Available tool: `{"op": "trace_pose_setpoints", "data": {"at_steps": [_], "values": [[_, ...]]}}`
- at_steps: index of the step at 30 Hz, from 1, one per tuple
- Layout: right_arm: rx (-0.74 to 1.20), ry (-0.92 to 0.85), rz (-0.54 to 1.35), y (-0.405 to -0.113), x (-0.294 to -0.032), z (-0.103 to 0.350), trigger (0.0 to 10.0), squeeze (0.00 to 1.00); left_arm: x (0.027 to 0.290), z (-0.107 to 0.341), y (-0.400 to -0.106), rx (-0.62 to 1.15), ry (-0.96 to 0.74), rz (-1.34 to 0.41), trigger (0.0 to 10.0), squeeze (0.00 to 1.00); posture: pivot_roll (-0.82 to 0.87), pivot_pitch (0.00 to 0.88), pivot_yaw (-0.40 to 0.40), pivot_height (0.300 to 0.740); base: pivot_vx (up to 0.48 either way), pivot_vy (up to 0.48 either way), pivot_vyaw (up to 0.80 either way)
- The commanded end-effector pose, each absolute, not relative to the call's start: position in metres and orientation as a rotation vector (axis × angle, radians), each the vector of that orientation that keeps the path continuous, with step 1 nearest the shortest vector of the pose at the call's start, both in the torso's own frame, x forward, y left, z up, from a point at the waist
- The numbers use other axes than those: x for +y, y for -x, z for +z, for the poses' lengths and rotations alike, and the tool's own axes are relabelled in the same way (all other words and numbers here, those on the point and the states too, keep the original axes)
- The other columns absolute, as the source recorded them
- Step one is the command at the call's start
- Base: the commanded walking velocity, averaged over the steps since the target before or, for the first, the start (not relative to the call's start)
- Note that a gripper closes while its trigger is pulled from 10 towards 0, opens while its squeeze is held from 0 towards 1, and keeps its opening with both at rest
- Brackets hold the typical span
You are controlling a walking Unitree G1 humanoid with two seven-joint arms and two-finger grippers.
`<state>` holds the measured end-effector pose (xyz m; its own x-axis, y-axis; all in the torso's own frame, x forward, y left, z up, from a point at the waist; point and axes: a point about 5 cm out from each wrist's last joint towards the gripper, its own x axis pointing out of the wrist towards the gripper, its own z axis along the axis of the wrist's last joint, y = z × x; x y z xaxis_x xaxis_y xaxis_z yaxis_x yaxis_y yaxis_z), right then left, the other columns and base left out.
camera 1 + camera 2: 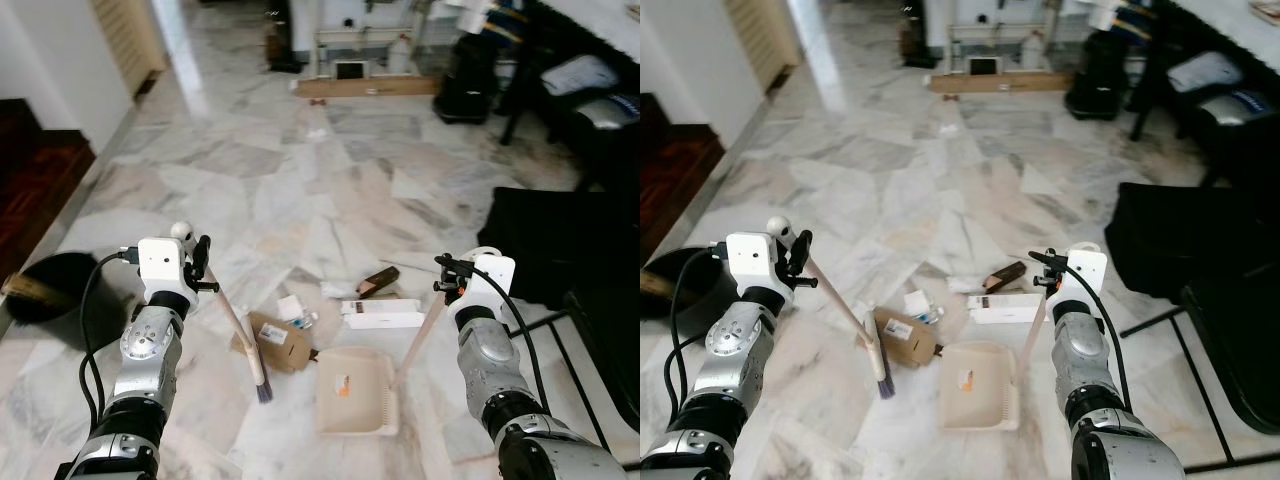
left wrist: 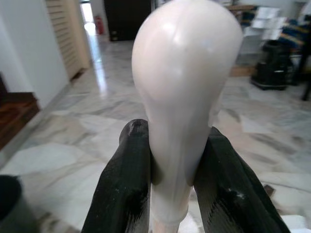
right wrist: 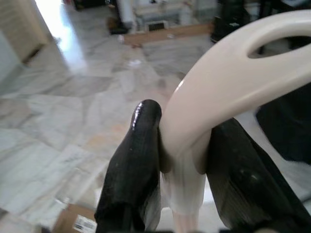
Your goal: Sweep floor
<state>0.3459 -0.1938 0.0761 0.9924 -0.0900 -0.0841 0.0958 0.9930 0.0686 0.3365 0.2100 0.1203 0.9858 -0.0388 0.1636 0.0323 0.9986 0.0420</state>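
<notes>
Marble floor point(image 1: 300, 190): left gripper point(image 2: 170, 179) clamps broom point(image 1: 245, 345) beside dustpan point(image 1: 355, 390); right gripper point(image 3: 187, 165) clamps dustpan handle, ready to catch box point(image 1: 280, 340).

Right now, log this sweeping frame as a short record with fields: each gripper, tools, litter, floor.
left gripper: shut on the broom's rounded handle top
right gripper: shut on the dustpan's looped handle
broom: slanted, bristles on the floor beside the cardboard box
dustpan: flat on the floor, one small scrap inside
litter: cardboard box, white box, brown block, small paper scraps
floor: marble tiles
other: black bin at the robot's left
</notes>
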Motion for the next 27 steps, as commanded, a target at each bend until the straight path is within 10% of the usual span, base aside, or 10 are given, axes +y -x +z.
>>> {"op": "trace_pose_setpoints", "data": {"at_steps": [1,27], "values": [[0.033,-0.093,-0.094,-0.3506,-0.1918,0.0857,10.0,0.00,0.2108,0.1319,-0.3390,-0.205,-0.067,-0.040,10.0,0.00,0.05,0.053,0.041,0.740,0.307,0.000,0.00],[-0.010,-0.128,-0.094,-0.3508,-0.1908,0.0897,10.0,0.00,0.2102,0.1378,-0.3396,-0.230,-0.079,-0.049,10.0,0.00,0.05,0.037,0.045,0.740,0.198,0.000,-0.03]]}}
